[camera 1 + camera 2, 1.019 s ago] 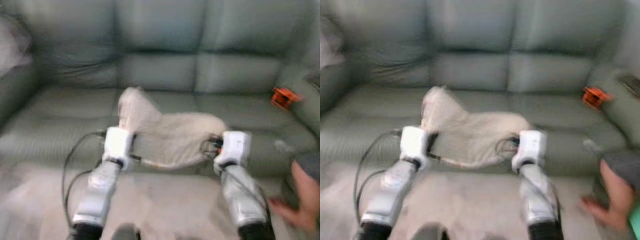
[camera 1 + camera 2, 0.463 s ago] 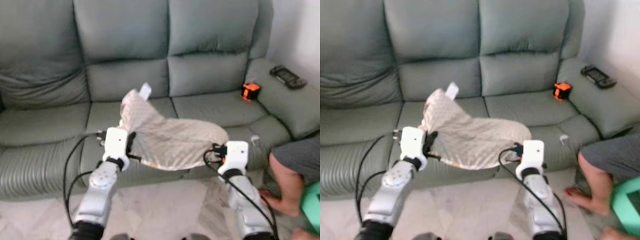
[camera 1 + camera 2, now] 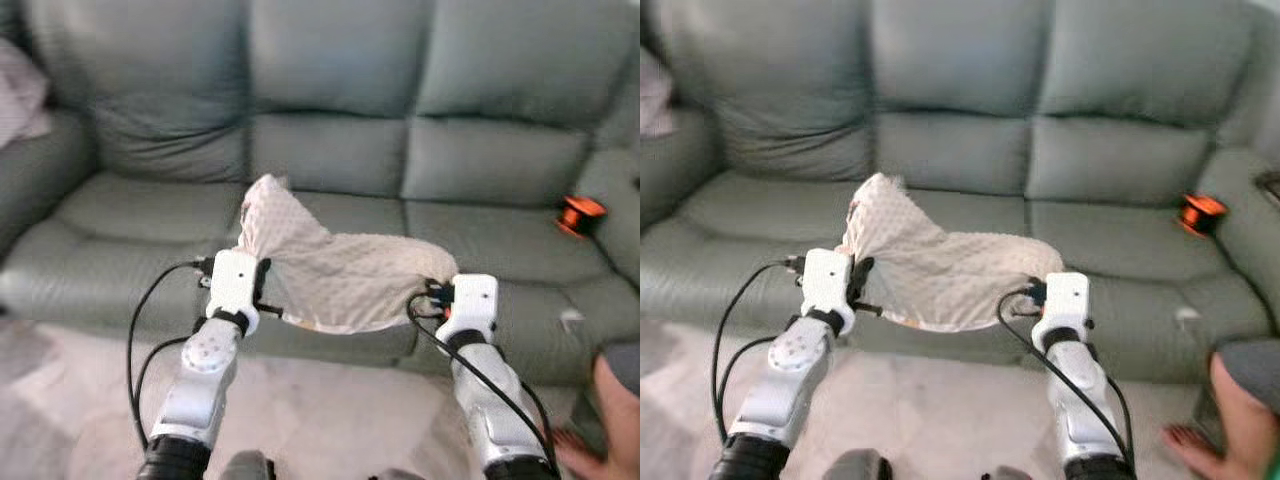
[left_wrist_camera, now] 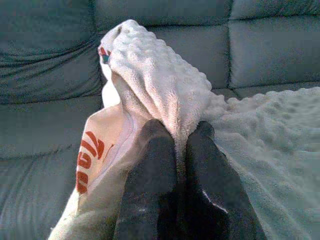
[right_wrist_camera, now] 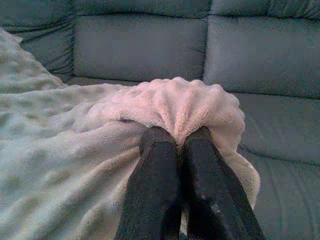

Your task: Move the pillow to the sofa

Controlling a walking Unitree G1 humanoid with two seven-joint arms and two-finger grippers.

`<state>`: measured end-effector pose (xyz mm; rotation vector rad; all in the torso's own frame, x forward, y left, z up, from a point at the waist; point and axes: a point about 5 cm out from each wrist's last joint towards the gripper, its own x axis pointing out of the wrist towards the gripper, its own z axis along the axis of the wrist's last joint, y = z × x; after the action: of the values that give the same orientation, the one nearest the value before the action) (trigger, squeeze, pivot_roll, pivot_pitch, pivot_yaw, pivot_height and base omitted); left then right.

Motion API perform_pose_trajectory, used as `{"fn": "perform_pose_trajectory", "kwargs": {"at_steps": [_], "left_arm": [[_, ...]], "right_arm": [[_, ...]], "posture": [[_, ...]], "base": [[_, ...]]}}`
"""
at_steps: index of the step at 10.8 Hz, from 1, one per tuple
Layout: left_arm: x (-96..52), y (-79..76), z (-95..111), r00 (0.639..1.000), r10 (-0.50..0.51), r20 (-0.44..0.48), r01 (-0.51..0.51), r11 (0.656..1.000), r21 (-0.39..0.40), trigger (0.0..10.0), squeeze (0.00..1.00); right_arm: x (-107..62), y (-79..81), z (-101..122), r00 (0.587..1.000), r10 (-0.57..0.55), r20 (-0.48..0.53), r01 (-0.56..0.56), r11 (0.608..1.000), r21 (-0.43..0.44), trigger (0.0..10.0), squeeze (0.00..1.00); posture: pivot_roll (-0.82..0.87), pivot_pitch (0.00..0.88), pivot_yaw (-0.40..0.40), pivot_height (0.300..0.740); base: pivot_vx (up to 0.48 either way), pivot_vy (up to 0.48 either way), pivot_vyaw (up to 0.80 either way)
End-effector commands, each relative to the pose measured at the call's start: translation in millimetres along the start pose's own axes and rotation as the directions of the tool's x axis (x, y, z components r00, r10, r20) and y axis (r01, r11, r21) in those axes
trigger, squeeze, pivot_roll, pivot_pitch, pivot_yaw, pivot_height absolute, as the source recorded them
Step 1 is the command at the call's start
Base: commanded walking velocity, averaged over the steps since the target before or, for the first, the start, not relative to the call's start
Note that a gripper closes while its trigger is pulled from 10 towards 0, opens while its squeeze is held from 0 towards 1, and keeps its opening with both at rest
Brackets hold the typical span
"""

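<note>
A limp cream pillow [image 3: 335, 275] with a bumpy fleece cover hangs between my two arms, in front of the grey-green sofa [image 3: 330, 150]. It sags over the front edge of the middle seat cushion. My left gripper [image 4: 177, 145] is shut on the pillow's left corner, where red print shows on the underside. My right gripper [image 5: 179, 140] is shut on a bunched fold at the pillow's right corner. One corner of the pillow [image 3: 875, 190] sticks up above my left wrist [image 3: 827, 285].
An orange and black object [image 3: 578, 214] lies on the sofa's right seat near the armrest. A pale cloth [image 3: 22, 95] rests on the left armrest. A person's leg and foot [image 3: 1230, 410] are at the lower right on the tiled floor [image 3: 330, 410].
The camera has swung left, so the sofa and the orange object sit further right in the picture. Both grippers keep their hold on the pillow.
</note>
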<state>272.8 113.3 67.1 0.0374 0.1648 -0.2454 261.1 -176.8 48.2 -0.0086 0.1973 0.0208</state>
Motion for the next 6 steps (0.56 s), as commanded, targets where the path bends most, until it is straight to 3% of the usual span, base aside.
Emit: {"fn": "perform_pose_trajectory", "kwargs": {"at_steps": [1,6], "left_arm": [[2.3,-6.5,6.5,0.999,-0.041,0.033,0.041,0.999,0.001,10.0,0.0],[1.3,-9.6,6.4,0.998,-0.059,0.037,0.059,0.998,-0.01,10.0,0.0]], "right_arm": [[1.6,-1.5,5.4,1.0,-0.007,0.017,0.007,1.0,-0.003,10.0,0.0],[-0.4,-2.8,3.6,1.0,-0.011,0.008,0.011,1.0,-0.002,10.0,0.0]], "posture": [[-0.04,0.0,-0.001,0.74],[-0.05,0.0,0.0,0.74]], "base": [[0.0,0.0,0.0],[0.0,0.0,0.0]]}}
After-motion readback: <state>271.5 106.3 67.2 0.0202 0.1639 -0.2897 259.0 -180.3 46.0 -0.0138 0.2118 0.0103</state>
